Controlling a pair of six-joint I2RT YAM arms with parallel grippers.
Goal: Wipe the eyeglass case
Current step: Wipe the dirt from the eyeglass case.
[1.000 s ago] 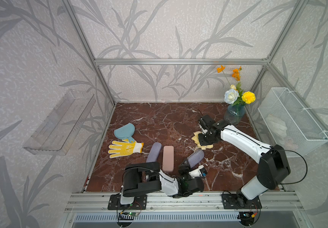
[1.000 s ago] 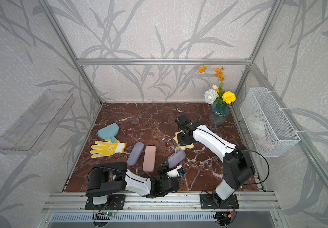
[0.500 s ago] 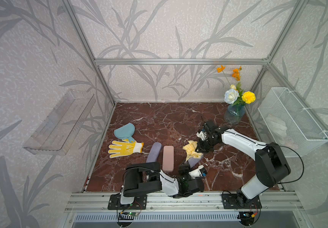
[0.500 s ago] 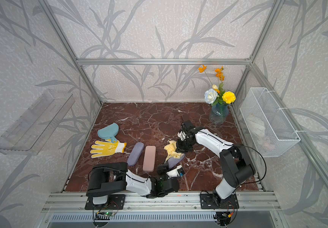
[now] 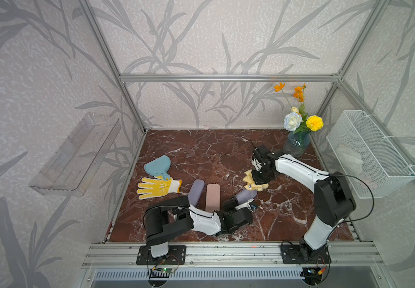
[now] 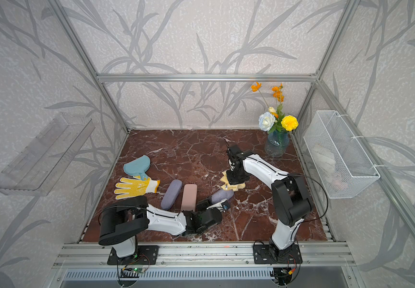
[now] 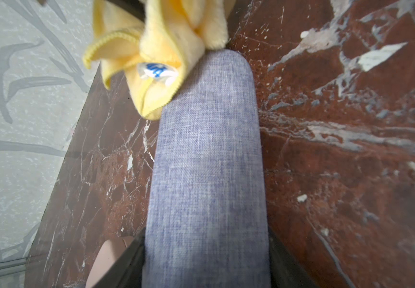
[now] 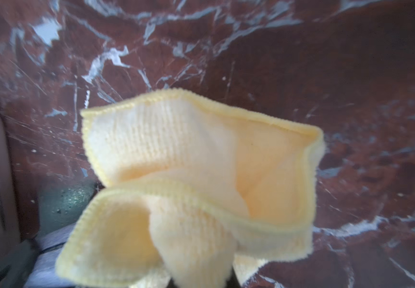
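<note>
A closed eyeglass case (image 5: 245, 195), long with rounded ends and covered in grey-blue woven fabric, is seen near the front middle of the red marble table (image 5: 201, 154), laid slantwise. A crumpled pale yellow cloth (image 5: 249, 180) with a stitched edge and a small white and blue label is pressed against its far end.

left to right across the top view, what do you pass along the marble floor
yellow dotted work glove → lilac-grey fabric eyeglass case → pink eyeglass case → second lilac-grey fabric eyeglass case, in the left claw → blue glass flower vase (yellow cloth overlaps, omitted)
</note>
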